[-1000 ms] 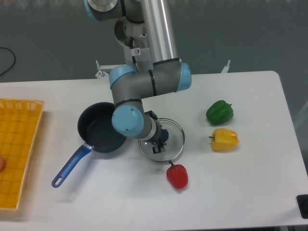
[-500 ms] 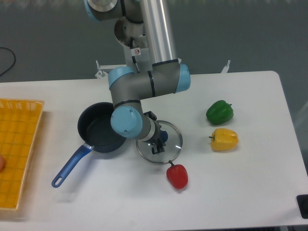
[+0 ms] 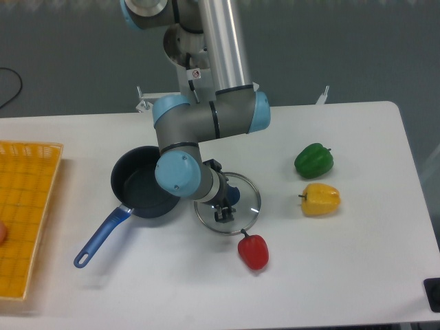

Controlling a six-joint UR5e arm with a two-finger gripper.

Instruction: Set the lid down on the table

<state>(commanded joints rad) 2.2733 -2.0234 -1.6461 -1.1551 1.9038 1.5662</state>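
Lid (image 3: 240,206) lies under the pincer (image 3: 225,206), whose fingers hang open beside its knob.

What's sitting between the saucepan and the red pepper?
In the camera view, the glass lid lies between the saucepan and the red pepper, with the gripper over its knob.

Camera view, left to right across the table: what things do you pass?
Yellow tray → saucepan → lid, with the gripper over it → red pepper → yellow pepper. The green pepper sits just behind the yellow one.
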